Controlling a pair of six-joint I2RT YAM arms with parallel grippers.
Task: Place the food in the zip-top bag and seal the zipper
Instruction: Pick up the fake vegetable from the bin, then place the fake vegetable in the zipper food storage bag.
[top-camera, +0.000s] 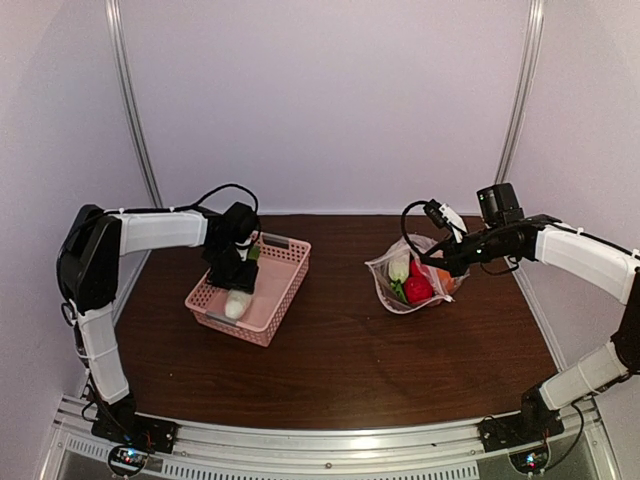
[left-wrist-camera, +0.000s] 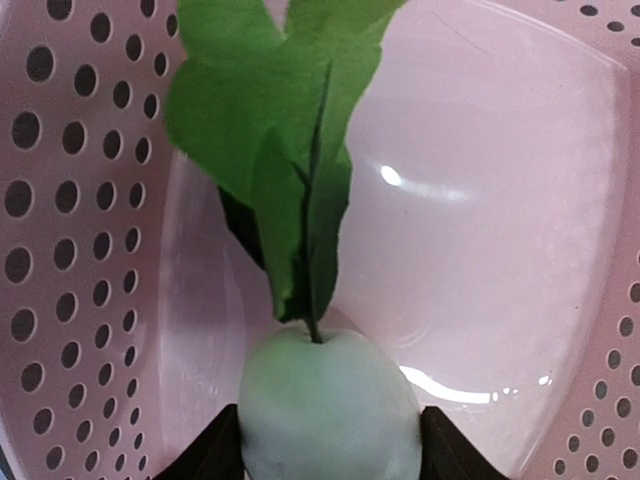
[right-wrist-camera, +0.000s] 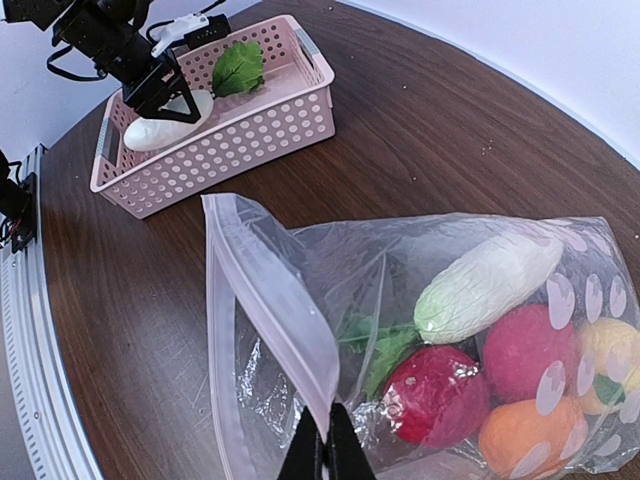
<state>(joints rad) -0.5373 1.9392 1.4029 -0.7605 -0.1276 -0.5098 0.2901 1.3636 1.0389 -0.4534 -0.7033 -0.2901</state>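
The left gripper (left-wrist-camera: 328, 455) reaches down into the basket (right-wrist-camera: 230, 135) on the table (top-camera: 340, 370). Its fingers (left-wrist-camera: 215, 450) sit against both flanks of a radish (left-wrist-camera: 330, 400) lying on the basket floor, leaves pointing away (whether they truly clamp it cannot be told). Well to the right, the right gripper (right-wrist-camera: 325, 455) is pinched together on the mouth edge of the bag (right-wrist-camera: 290, 330), holding that edge up. Inside lie a second radish (right-wrist-camera: 490, 285), a dark red piece (right-wrist-camera: 440, 395), a pink-red piece (right-wrist-camera: 525, 345), an orange piece (right-wrist-camera: 520, 435) and a yellow piece (right-wrist-camera: 610, 345).

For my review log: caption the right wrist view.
Right gripper pinches the filled zip-top bag; left gripper straddles a white radish in the pink basket.
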